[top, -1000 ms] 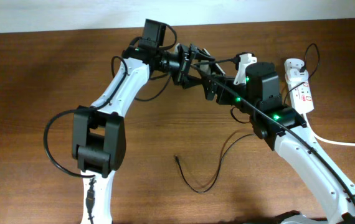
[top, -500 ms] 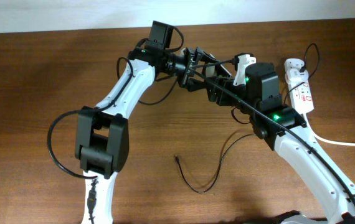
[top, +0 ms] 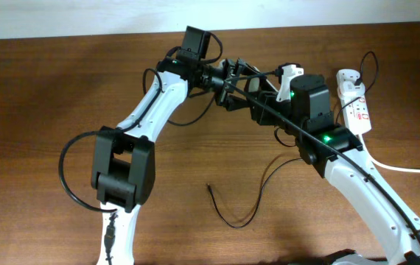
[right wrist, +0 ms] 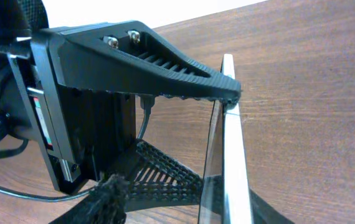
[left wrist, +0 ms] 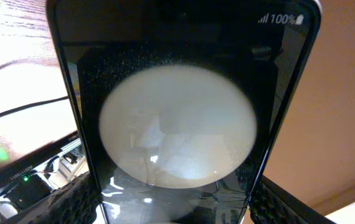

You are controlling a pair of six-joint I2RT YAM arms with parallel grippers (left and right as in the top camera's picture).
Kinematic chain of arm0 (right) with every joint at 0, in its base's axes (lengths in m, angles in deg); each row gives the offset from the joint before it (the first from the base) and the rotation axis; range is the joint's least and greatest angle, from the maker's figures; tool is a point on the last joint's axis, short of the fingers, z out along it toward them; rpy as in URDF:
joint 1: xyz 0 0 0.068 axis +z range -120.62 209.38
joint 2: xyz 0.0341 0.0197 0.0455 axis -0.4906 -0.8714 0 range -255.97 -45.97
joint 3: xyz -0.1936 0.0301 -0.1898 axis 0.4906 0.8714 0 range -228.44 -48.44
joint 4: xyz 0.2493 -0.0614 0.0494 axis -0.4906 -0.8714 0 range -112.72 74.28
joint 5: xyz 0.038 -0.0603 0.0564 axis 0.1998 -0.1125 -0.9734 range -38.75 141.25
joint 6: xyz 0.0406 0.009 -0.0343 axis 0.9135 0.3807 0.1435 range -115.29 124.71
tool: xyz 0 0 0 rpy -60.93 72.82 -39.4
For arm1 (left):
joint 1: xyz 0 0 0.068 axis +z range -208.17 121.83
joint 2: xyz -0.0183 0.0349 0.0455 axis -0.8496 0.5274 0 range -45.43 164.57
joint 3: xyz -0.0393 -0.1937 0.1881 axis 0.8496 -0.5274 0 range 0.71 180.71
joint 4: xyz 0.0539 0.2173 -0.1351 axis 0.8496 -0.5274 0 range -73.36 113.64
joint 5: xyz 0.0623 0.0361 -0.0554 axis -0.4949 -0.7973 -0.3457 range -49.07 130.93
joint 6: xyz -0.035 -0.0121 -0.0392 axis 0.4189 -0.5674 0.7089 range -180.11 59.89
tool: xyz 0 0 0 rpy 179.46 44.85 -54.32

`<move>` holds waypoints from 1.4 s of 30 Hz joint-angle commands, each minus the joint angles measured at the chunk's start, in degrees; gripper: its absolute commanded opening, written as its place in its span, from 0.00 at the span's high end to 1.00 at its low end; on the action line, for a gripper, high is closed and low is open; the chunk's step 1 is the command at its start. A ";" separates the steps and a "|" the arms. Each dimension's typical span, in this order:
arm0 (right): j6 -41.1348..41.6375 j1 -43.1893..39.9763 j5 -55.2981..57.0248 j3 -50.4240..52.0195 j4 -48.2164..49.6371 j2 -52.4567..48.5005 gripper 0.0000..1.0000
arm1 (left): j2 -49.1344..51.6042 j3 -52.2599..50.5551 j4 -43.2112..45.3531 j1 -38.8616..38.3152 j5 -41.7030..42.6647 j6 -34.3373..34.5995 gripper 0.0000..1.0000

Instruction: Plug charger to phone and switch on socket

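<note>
My left gripper (left wrist: 172, 208) is shut on the phone (left wrist: 177, 124), one finger on each long edge. The phone's glossy black screen fills the left wrist view, with a big white round spot. In the right wrist view the phone (right wrist: 228, 143) stands edge-on, held above the table. My right gripper (right wrist: 184, 208) is open, its fingers either side of the phone's lower end. Overhead, both grippers meet at the back centre, left (top: 232, 79) and right (top: 258, 103). The charger cable (top: 233, 221) lies loose on the table, its tip (top: 208, 187) free. The white socket (top: 355, 104) lies at the back right.
A white fitting sits on the right arm's wrist. The socket's thick white cord (top: 409, 170) runs off to the right edge. Thin black robot cables loop around both arms. The wooden table (top: 40, 110) meets a pale wall at the back.
My left arm has shifted slightly to the right with the phone. The right arm and the charger cable have not moved.
</note>
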 commanded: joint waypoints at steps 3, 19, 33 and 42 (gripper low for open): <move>-0.13 0.42 0.55 -1.11 -0.22 -0.26 0.63 | 0.13 1.46 0.22 -0.22 2.38 0.52 1.00; -0.11 0.31 0.74 -1.11 -0.68 -0.31 0.96 | 0.13 1.46 0.22 -0.15 2.36 0.48 0.01; 12.72 -3.13 9.81 -1.14 -2.29 -0.31 0.96 | 0.13 1.46 -0.22 8.04 9.57 -16.00 0.01; 32.09 -3.13 -1.95 -1.14 5.51 -0.31 0.96 | 0.13 1.46 -0.15 10.91 10.01 -16.06 0.04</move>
